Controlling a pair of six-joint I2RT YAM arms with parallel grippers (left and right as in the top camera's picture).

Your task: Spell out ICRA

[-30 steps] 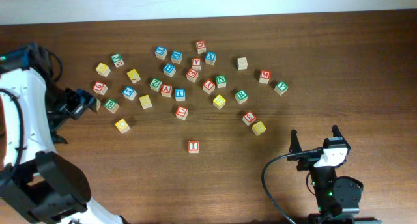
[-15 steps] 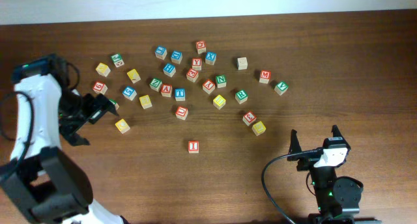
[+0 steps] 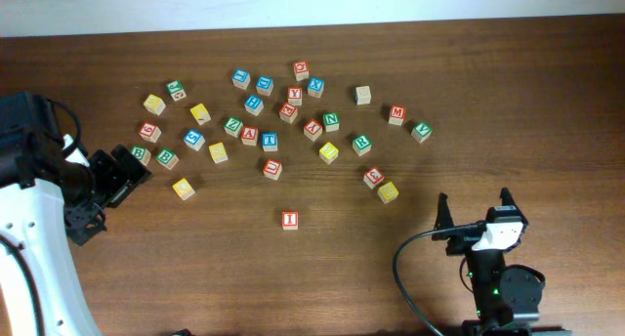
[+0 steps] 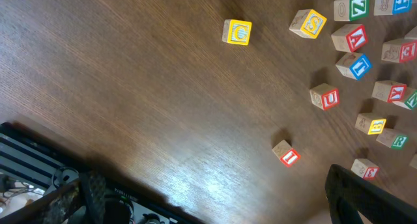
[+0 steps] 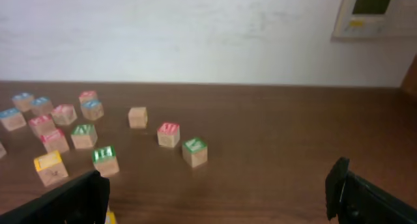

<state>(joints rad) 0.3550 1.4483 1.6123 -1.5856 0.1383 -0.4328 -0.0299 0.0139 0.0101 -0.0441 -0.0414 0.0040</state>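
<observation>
Overhead: the yellow C block [image 3: 183, 188] is lying just beside the left gripper [image 3: 115, 176], toward table centre; that gripper's fingers are standing wide; the red I block [image 3: 289, 219] is sitting alone nearer the front; the right gripper [image 3: 474, 203], equally wide, is standing well apart.
Left wrist: the yellow C block is showing ahead, upper middle.
Right wrist: it is not showing; left arm judged nearer.

Bare table [image 3: 195, 268] lies around the I block [image 3: 289, 219] from 3 through 6 to 9 o'clock; at 12 o'clock the U block [image 3: 272, 168] and the block cluster [image 3: 270, 141] stand in the way
</observation>
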